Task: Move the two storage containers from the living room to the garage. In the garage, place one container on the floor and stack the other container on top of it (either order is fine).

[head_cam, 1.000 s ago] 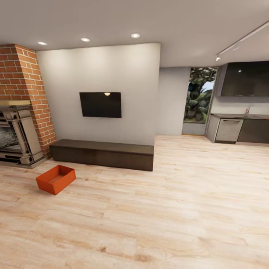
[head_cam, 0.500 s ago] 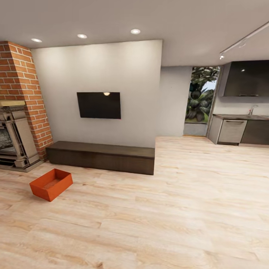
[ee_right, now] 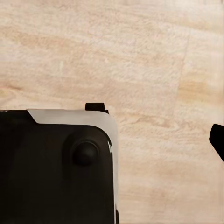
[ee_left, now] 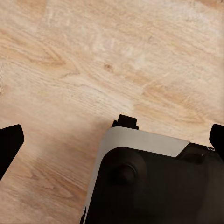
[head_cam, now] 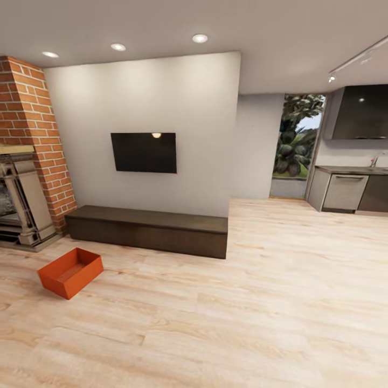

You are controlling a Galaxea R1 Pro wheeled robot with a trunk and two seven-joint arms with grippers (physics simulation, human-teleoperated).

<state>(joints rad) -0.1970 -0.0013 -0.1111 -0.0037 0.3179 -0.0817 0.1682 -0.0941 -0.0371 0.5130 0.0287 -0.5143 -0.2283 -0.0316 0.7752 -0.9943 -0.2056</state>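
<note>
From the head camera I look across the living room: one orange-red storage container [head_cam: 70, 272] sits on the pale wood-plank floor [head_cam: 242, 312], open side up, empty, turned at an angle. It lies in front of the left end of a long dark low cabinet [head_cam: 148, 229], near the brick fireplace [head_cam: 27, 156]. A black TV [head_cam: 144, 152] hangs on the white wall above the cabinet. Far right I see a kitchen counter [head_cam: 350, 186] and a window with foliage [head_cam: 295, 143].

Through the left wrist camera my left gripper [ee_left: 112, 140] is spread wide, dark fingertips [ee_left: 9, 142] at opposite edges, gripping nothing, above the robot's grey-and-black base [ee_left: 149, 182]. On the right wrist camera only one tip [ee_right: 217, 139] of the right gripper appears, so I cannot tell its opening.
</note>
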